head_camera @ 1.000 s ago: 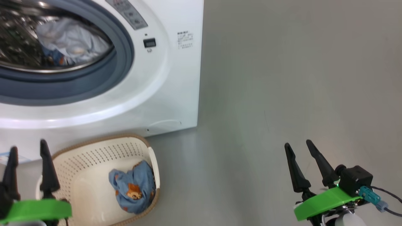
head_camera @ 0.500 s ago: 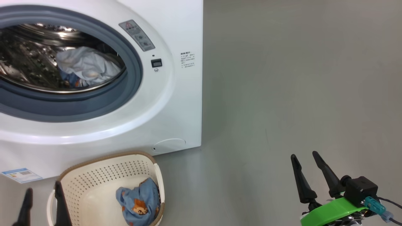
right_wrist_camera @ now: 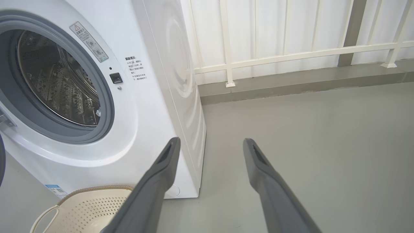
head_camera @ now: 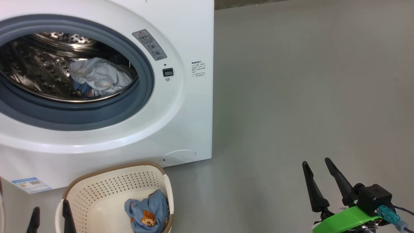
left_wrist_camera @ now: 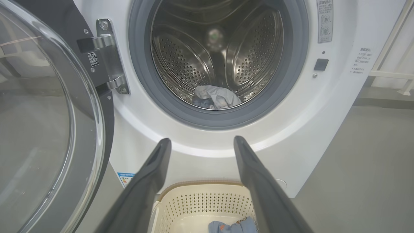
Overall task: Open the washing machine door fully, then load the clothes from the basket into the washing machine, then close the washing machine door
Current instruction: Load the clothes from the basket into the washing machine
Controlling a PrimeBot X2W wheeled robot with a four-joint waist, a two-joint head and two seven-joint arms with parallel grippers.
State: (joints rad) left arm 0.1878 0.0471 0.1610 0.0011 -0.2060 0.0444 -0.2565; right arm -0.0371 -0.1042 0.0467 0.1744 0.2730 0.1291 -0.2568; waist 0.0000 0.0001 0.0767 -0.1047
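The white washing machine (head_camera: 190, 38) stands with its drum mouth uncovered, and a pale garment (head_camera: 97, 77) lies inside the steel drum (left_wrist_camera: 181, 61). Its door (left_wrist_camera: 48, 123) hangs swung out on the hinge at the left of the left wrist view. On the floor before the machine sits the cream basket (head_camera: 97, 194) with one light blue printed garment (head_camera: 147, 212) in it. My left gripper (head_camera: 50, 215) is open at the basket's left rim, nothing between its fingers. Out over bare floor on the right, my right gripper (head_camera: 317, 163) is open and empty too.
Grey floor (head_camera: 307, 81) stretches to the right of the machine. A white railing (right_wrist_camera: 291, 55) on a low kerb runs behind it. A blue label (head_camera: 30, 184) sits low on the machine's front.
The head camera has tilted up, so machine and basket sit lower in the picture. The left gripper shows lower at the bottom edge. Both grippers stay open.
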